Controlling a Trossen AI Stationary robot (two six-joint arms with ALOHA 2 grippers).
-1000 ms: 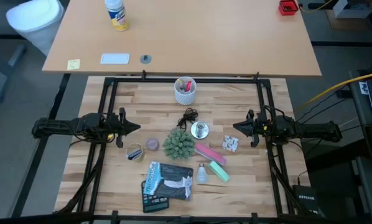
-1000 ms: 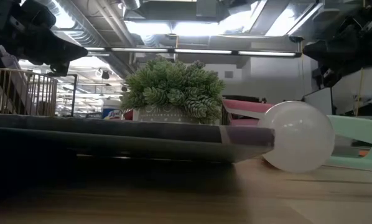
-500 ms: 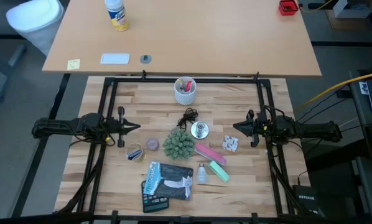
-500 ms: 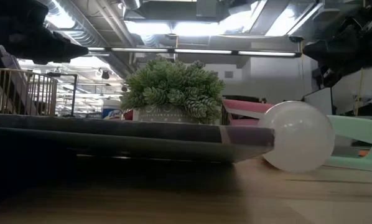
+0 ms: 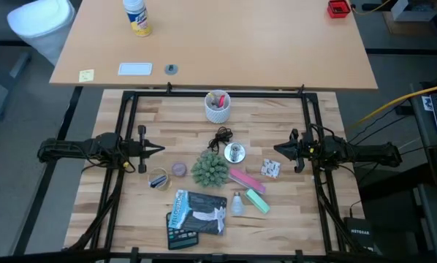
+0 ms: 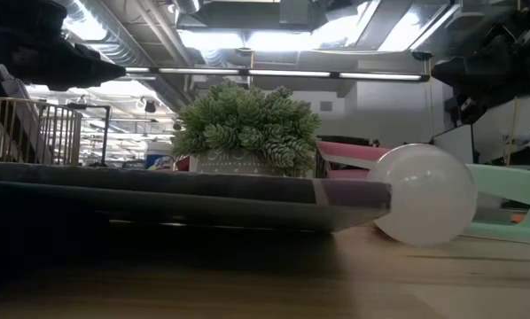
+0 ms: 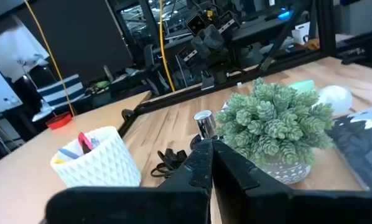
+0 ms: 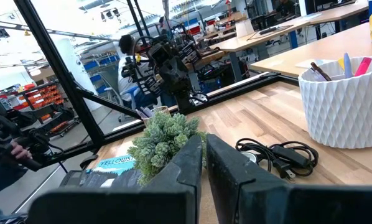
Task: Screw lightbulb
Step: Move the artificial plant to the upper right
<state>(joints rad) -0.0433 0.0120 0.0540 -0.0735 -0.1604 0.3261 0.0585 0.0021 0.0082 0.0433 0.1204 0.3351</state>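
Frosted pear-shaped lightbulb point(image 5: 237, 202) on butcher-block table point(image 5: 313, 212) — left gripper point(image 5: 160, 149) & right gripper point(image 5: 277, 148) both pinched together, empty.

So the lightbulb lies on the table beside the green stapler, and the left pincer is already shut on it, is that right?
Not quite. In the high view the lightbulb lies beside the green stapler, but the left pincer is shut on nothing, far from it.

lightbulb point(image 5: 237, 204) on the table point(image 5: 313, 212) between dark packet point(image 5: 196, 212) and stapler point(image 5: 257, 199), potted plant point(image 5: 210, 169) behind
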